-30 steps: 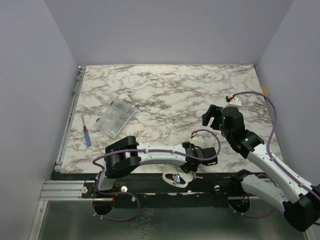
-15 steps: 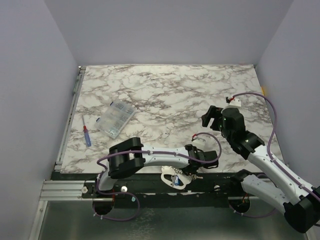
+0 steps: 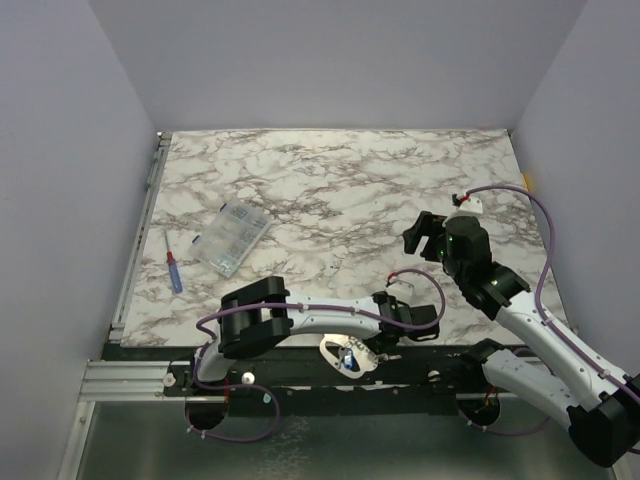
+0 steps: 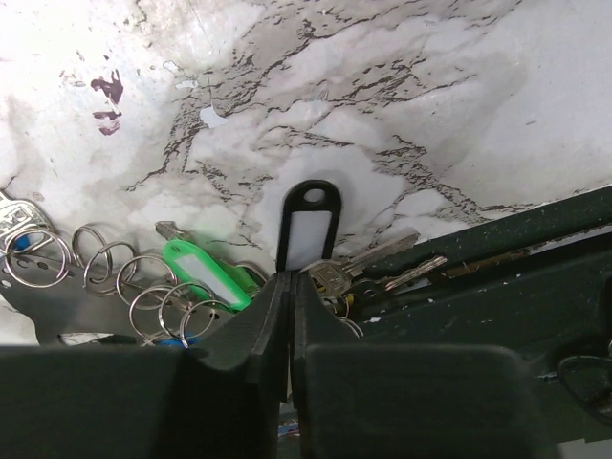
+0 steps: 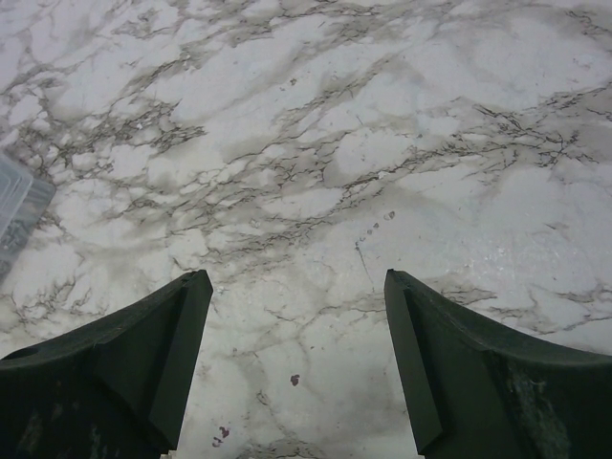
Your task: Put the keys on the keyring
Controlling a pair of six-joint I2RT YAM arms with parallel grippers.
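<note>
Left tool (image 4: 290, 279), arm low along the table edge (image 3: 170, 338), pinches the black key tag (image 4: 308, 222); right tool (image 5: 298, 287) hovers spread.

This looks like a robotics lab test cell. Plain pale walls (image 3: 60, 150) box in a marble-patterned desk (image 3: 350, 180), and a cabled left arm (image 3: 320, 316) and right arm (image 3: 545, 338) sit bolted to a metal rail (image 3: 125, 378) at its near edge.
</note>
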